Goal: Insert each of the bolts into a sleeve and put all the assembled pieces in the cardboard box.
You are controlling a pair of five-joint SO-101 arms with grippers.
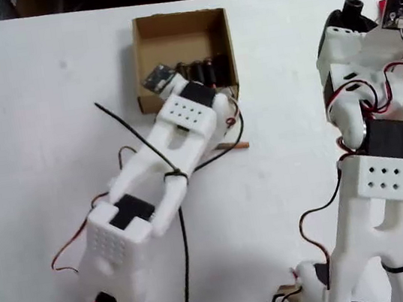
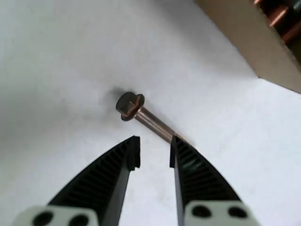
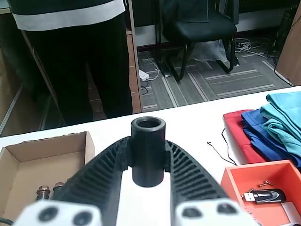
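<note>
The white surface (image 1: 28,108) carries an open cardboard box (image 1: 144,61) holding dark assembled pieces (image 1: 201,69). The right fingers (image 3: 103,174) clamp a black, hollow sleeve (image 3: 147,150) upright. The left fingers (image 2: 113,174), slightly parted and holding nothing, hang over a coppery bolt (image 2: 141,113) with a flanged hex head and smooth shank, lying flat near the box.

White tabletop (image 1: 21,109), plain brown cardboard box (image 1: 144,61) at twelve o'clock, dark pieces (image 1: 201,71) with copper-brown heads inside. A copper-brown bolt (image 2: 141,115) lies on the white surface by the left pincer (image 2: 153,153), whose ribbed fingers (image 2: 113,179) are black on white mounts. The right pincer (image 3: 147,157), likewise black and ribbed, grips a matt black sleeve (image 3: 147,141). The left arm (image 1: 152,173) and right arm (image 1: 363,218) are white, dotted with rows of holes, with black motors (image 1: 130,209) and red and black wires (image 1: 184,252). At three o'clock, an orange tray (image 3: 235,181) beside red, blue and teal cloths (image 3: 273,127).
</note>
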